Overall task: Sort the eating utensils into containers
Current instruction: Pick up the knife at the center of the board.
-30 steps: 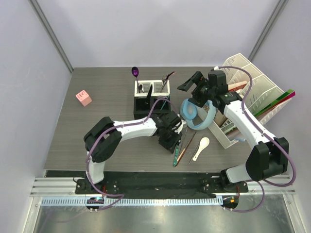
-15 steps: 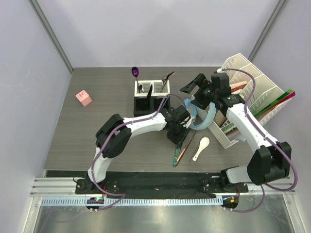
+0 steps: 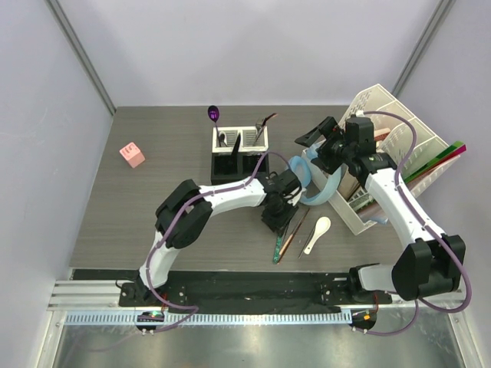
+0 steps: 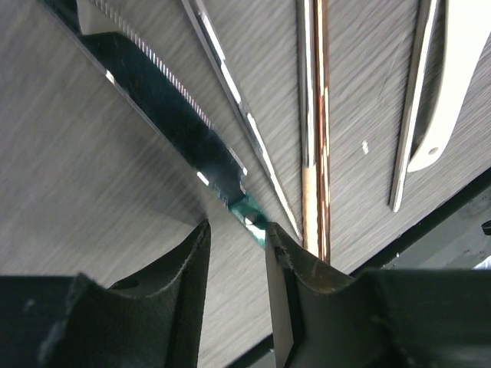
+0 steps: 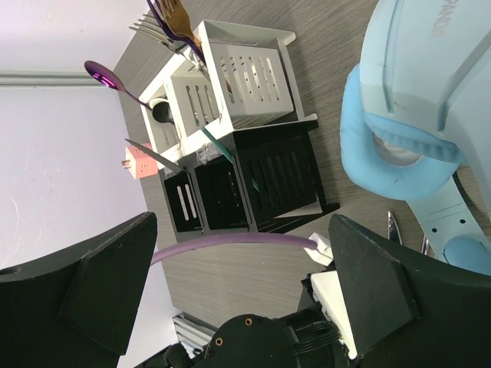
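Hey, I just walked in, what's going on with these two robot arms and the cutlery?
The left arm's fingers are down at the table, open and straddling the end of a dark serrated knife lying near a white soup spoon. The right arm's fingers hang wide open and empty near the light blue headphones. The white caddy holds a purple spoon and a fork.

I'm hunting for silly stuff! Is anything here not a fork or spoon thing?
Yes. Light blue headphones sit between the black caddy and the white rack, and a pink block sits alone far left. Neither is cutlery.
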Controlling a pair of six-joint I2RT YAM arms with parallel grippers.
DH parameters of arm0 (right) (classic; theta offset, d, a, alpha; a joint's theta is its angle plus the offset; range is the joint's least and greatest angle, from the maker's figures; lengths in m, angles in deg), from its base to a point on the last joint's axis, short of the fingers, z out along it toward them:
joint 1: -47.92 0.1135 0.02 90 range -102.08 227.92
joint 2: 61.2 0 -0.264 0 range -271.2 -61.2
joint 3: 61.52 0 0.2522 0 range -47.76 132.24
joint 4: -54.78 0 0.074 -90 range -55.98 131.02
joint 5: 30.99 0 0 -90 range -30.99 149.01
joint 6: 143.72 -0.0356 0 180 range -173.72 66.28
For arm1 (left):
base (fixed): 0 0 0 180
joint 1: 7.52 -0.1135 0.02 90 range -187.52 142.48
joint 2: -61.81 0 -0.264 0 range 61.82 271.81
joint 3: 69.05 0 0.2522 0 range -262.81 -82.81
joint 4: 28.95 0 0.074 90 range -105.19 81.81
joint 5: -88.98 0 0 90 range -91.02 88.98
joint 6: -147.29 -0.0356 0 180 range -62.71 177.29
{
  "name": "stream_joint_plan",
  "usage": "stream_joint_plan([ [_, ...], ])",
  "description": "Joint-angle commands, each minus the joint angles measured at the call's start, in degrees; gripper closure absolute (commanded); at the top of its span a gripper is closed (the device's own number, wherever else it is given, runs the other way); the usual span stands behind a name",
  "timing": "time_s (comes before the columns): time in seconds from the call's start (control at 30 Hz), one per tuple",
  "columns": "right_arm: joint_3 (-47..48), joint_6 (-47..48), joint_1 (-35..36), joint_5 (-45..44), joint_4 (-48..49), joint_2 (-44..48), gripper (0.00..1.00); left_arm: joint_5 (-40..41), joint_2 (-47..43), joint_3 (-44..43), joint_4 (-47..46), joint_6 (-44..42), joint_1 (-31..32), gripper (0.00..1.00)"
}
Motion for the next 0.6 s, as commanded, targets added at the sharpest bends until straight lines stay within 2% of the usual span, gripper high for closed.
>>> stream_joint_plan([
  [0.0, 2.30, 0.72, 0.22, -0.70, 0.55, -0.60, 0.00, 2.64, -0.09, 4.88, 4.10, 0.93, 0.25, 0.65],
  [0.33, 2.66, 0.19, 0.22, -0.96, 0.47, -0.43, 0.00, 3.34, -3.51, 8.05, 1.82, 0.58, 0.33, 0.66],
  [0.57, 2.92, 0.37, 0.22, -1.23, 0.29, 0.27, 0.00, 2.73, -1.50, 2.70, 3.57, -0.83, 0.42, 0.66],
])
